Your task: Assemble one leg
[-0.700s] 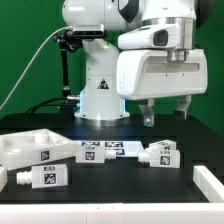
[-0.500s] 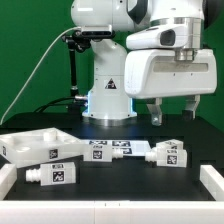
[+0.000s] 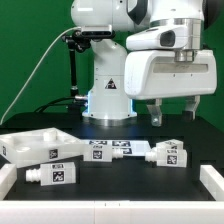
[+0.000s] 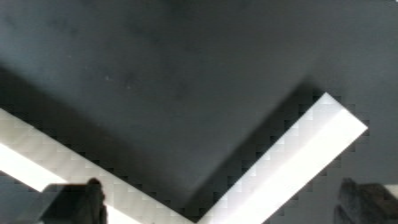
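We see the tool (image 3: 171, 113) hanging in the air on the exterior view's right, its 2 fingers (image 3: 153, 113) spread wide apart with nothing between them. It is clear of the surface (image 3: 120, 182) and touches no part. In the wrist view the 2 dark fingertips (image 4: 71, 200) show at opposite edges of the picture. Between them are only dark surface and 2 white strips (image 4: 311, 140), and we cannot tell what those strips belong to.

A few legs lie on their sides on the dark surface. The right leg (image 3: 165, 153) rests below the tool in the exterior view, just beside the right end of the marker board (image 3: 110, 148), with a tag sticker facing the camera. We cannot tell whether the tool is straight above it or farther back. The left leg (image 3: 50, 174) lies nearer the camera at the exterior view's left, its nub pointing left, close in front of the large white tray-like part (image 3: 30, 145). The arm's white base (image 3: 105, 95) stands at the far side against a green backdrop (image 3: 25, 50).
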Controlling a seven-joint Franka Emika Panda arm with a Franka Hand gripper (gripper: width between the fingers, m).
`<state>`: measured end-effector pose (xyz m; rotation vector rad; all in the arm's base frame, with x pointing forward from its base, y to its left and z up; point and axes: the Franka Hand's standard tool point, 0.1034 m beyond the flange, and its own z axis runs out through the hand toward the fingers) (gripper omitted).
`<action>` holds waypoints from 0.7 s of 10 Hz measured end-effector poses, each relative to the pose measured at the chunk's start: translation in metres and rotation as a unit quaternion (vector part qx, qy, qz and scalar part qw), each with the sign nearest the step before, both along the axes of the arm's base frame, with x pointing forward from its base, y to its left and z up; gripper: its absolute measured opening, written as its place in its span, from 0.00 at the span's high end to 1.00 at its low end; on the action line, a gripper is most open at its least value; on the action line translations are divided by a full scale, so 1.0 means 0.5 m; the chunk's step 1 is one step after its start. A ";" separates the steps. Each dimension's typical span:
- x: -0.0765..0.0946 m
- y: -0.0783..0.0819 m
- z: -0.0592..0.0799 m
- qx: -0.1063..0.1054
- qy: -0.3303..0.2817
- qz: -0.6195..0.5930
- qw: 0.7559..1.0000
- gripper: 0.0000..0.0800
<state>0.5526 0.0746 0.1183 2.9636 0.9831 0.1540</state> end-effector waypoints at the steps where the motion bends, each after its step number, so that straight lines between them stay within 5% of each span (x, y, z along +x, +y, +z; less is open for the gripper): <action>1: 0.000 0.000 0.000 0.000 0.000 0.000 1.000 0.19; 4: 0.002 -0.017 0.000 -0.004 -0.006 0.037 0.999 0.19; 7: -0.019 -0.106 -0.011 -0.014 -0.008 0.082 0.997 0.19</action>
